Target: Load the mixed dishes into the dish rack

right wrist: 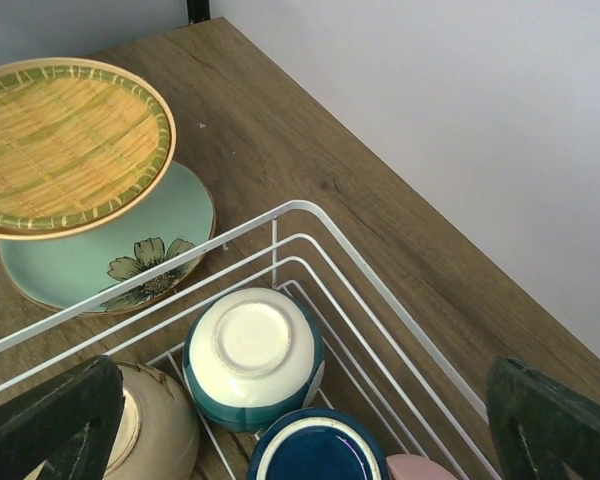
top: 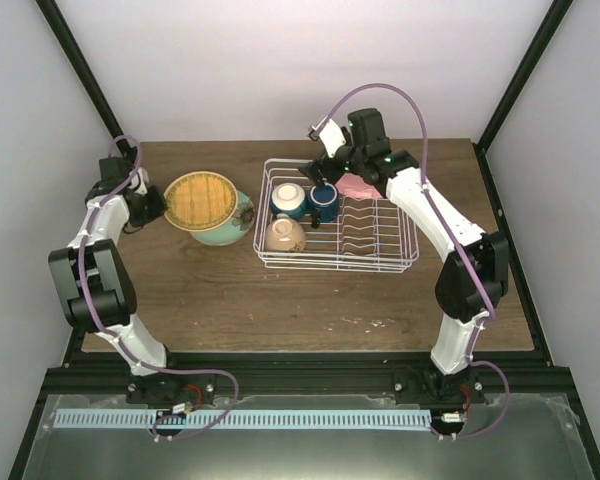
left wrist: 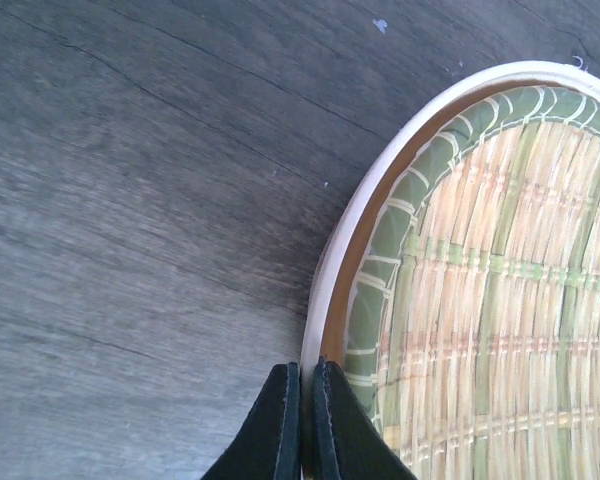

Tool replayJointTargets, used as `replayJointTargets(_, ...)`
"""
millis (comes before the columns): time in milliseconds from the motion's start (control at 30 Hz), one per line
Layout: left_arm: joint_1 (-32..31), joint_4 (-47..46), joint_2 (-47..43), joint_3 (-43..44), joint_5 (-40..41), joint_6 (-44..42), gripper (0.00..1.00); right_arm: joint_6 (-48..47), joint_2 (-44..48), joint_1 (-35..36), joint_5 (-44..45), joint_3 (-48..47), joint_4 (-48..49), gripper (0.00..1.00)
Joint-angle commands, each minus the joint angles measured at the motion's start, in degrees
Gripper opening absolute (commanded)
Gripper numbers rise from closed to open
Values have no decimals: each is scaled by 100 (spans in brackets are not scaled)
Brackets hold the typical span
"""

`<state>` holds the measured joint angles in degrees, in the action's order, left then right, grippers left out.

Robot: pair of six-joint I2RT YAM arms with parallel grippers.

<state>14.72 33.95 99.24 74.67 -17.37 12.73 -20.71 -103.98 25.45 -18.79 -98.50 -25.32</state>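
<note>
From above, we saw the left tool (top: 158, 205) gripping the woven plate (top: 202, 198) by its left rim, over a green plate (top: 230, 228) toward the worktop's (top: 280, 300) far-left corner. The left wrist showed its jaws closed on that rim. The right wrist showed the right tool (right wrist: 300, 420) spread wide, empty, above the mug (right wrist: 315, 452) in the rack (right wrist: 280, 210).

Black left fingers (left wrist: 276, 430) pinched together on cream rim of woven tan-yellow plate (left wrist: 500, 300), bottom centre. Green band inside rim. Dark wood tabletop (left wrist: 130, 200) at left.
</note>
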Motion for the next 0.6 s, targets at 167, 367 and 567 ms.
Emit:
replayJointTargets(167, 101, 251, -901, -784, -184, -218, 0, 33, -78, 59, -219, -137, -157, 100)
replayJointTargets(367, 61, 490, -1609, -1588, -322, -257, 0, -15, -114, 69, -296, -155, -166, 100)
replayJointTargets(567, -164, 876, -2191, -2094, -198, -164, 0, -15, -159, 74, -353, -174, -143, 100)
